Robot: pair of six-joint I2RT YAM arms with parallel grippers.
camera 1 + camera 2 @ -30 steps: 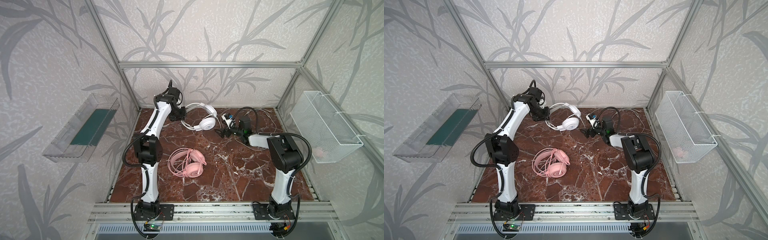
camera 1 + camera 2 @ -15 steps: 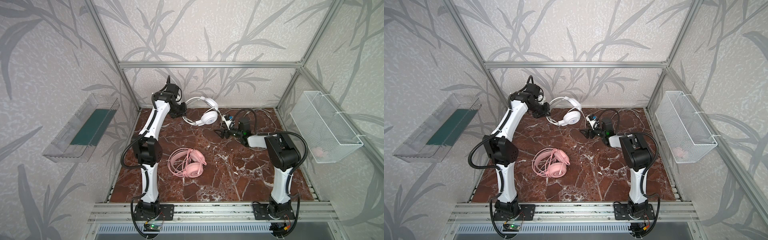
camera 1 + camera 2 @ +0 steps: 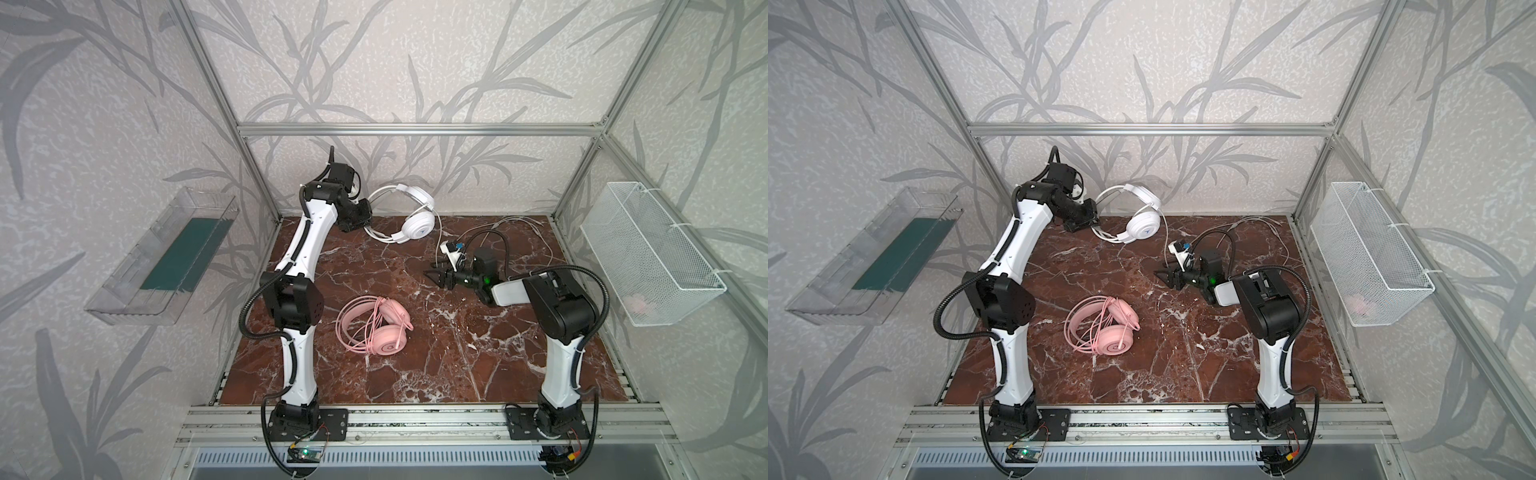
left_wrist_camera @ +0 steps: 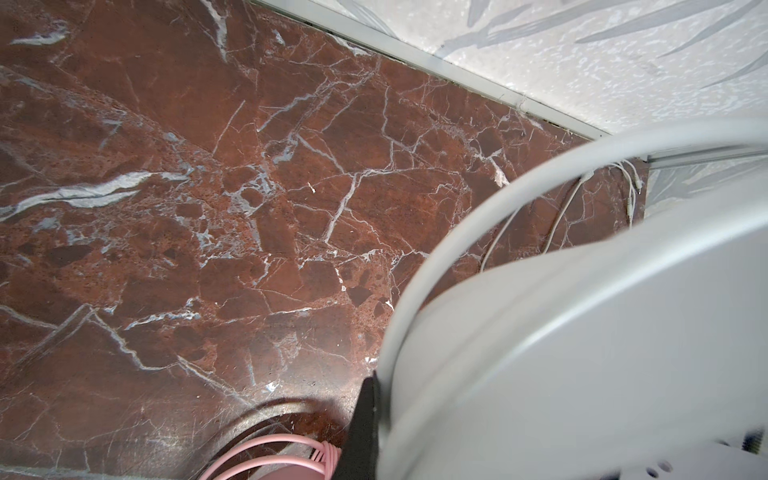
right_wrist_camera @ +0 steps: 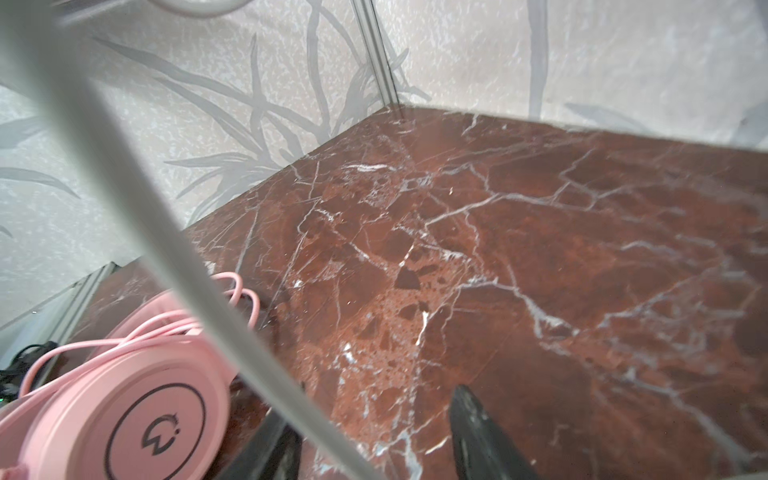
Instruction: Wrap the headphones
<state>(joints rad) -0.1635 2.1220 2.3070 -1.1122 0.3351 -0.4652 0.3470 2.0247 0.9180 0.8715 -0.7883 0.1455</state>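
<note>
White headset (image 3: 417,225) hangs raised off the table (image 3: 478,353), up and behind the pink headset (image 3: 384,332). L claw (image 3: 365,224), also behind the pink headset, is clamped on the white wire headband. R claw (image 3: 430,276), behind-right of the pink headset, has jaws apart. The white cable (image 5: 166,216) drops btw them, hugging one finger, not pinched. My read on handling: headset is light, cups hard plastic w/ soft pads, headband springy. Cable is thin, limp, prob. slippery, so it may slide or kink. You'd best pinch the cable itself, gently, w/ the headband as anchor.
</note>
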